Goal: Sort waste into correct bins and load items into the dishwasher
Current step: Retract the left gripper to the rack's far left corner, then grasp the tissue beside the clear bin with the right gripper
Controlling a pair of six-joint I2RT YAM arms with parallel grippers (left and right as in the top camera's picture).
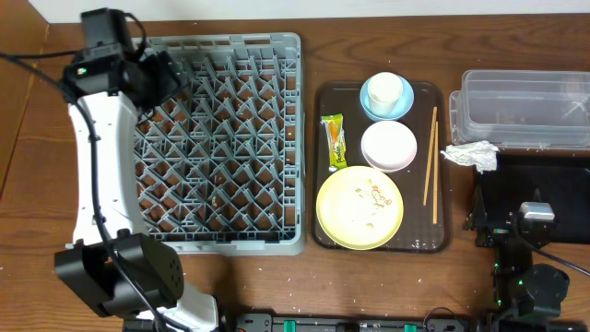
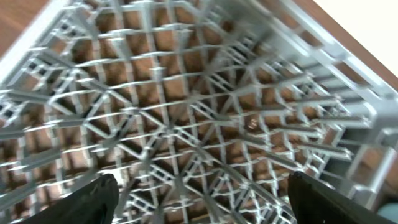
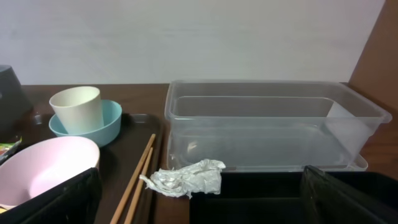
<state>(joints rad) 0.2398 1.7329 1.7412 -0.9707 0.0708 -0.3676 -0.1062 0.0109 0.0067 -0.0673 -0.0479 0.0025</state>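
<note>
The crumpled white paper wad (image 3: 186,177), judged light, soft and crushable, is seen just ahead of the wide-apart, empty right gripper (image 3: 200,196) and is best pinched across its middle; the left gripper (image 2: 199,199) is spread above the dish rack (image 2: 186,106).

Top cam looks straight down on whole table (image 1: 277,281). L wrist cam is close over the grey rack (image 2: 186,112), tipped down, blurry. R wrist cam sits low, faces sideways at clear tub (image 3: 261,124) + paper wad (image 3: 186,177); top cam sees those too.
</note>
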